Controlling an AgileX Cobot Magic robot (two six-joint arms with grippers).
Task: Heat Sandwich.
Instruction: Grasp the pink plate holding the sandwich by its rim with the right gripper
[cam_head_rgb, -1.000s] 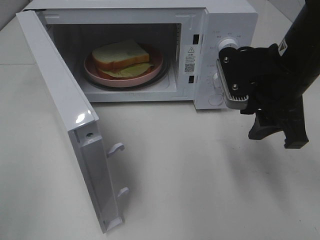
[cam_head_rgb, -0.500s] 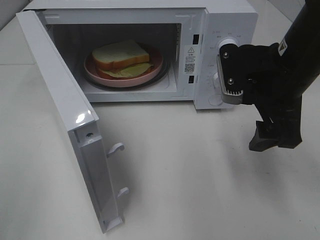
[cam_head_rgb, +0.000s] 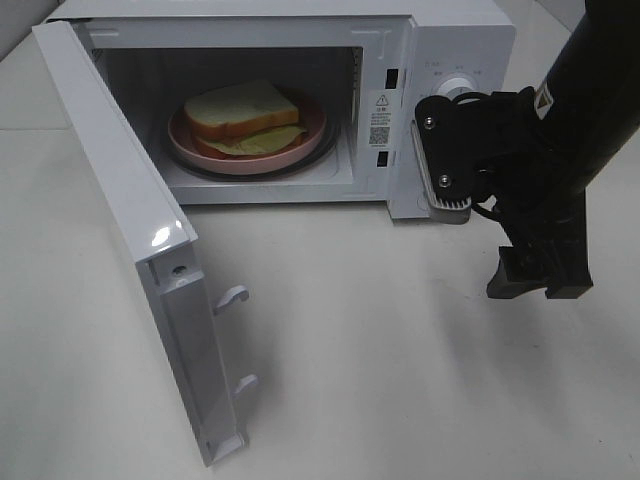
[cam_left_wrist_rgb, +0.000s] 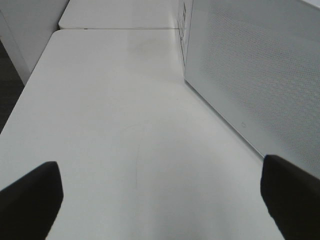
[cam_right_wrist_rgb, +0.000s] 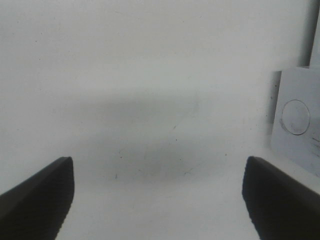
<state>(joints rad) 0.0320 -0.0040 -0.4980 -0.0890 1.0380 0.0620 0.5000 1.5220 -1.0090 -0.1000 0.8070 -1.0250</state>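
The sandwich (cam_head_rgb: 243, 115), white bread with pale green filling, lies on a round pink plate (cam_head_rgb: 300, 143) inside the white microwave (cam_head_rgb: 440, 40). The microwave's door (cam_head_rgb: 125, 225) stands swung wide to the left. My right gripper (cam_head_rgb: 482, 222) hovers low in front of the control panel, open and empty. In the right wrist view its fingers (cam_right_wrist_rgb: 35, 195) frame bare table, with the microwave's lower corner and a round button (cam_right_wrist_rgb: 295, 117) to one side. My left gripper (cam_left_wrist_rgb: 160, 200) is open over bare table beside the door's meshed outer face (cam_left_wrist_rgb: 250, 70). It is outside the exterior high view.
The white table (cam_head_rgb: 400, 380) spreads in front of the microwave. The open door juts far toward the front on the left. A dial (cam_head_rgb: 462, 88) sits on the control panel just behind the right arm (cam_head_rgb: 590, 90). The table's edge (cam_left_wrist_rgb: 25, 85) runs along one side in the left wrist view.
My right gripper has shifted left across the front of the control panel and dropped slightly. The sandwich, plate and door have not moved.
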